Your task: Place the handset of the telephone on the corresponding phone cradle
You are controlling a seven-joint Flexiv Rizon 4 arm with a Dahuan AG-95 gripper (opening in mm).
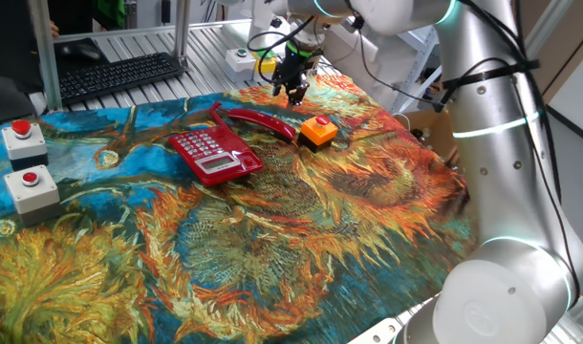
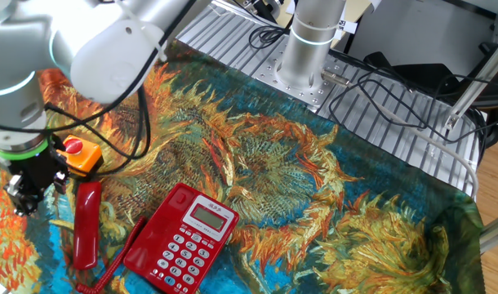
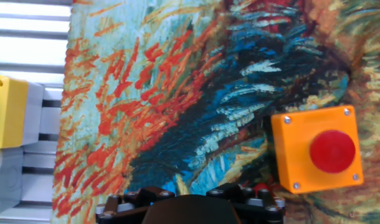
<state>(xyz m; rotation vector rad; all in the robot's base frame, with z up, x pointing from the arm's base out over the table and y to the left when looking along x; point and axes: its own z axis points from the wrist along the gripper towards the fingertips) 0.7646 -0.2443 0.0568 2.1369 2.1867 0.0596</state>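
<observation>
glossy red handset [image 1: 262,121], slim, slightly curved, beside telephone [image 1: 214,155]

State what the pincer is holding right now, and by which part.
Nothing is held. The pincer hovers above the cloth, apart from the handset, which lies on the cloth beside the telephone, off its cradle.

On the worktop [image 2: 412,175], draped in a sunflower-painting cloth [image 2: 298,171], the slim glossy red handset [image 2: 86,223] lies just left of the red keypad telephone [image 2: 182,239], the black gripper [image 2: 24,189] hovering beside an orange red-button box [image 2: 77,155].
</observation>
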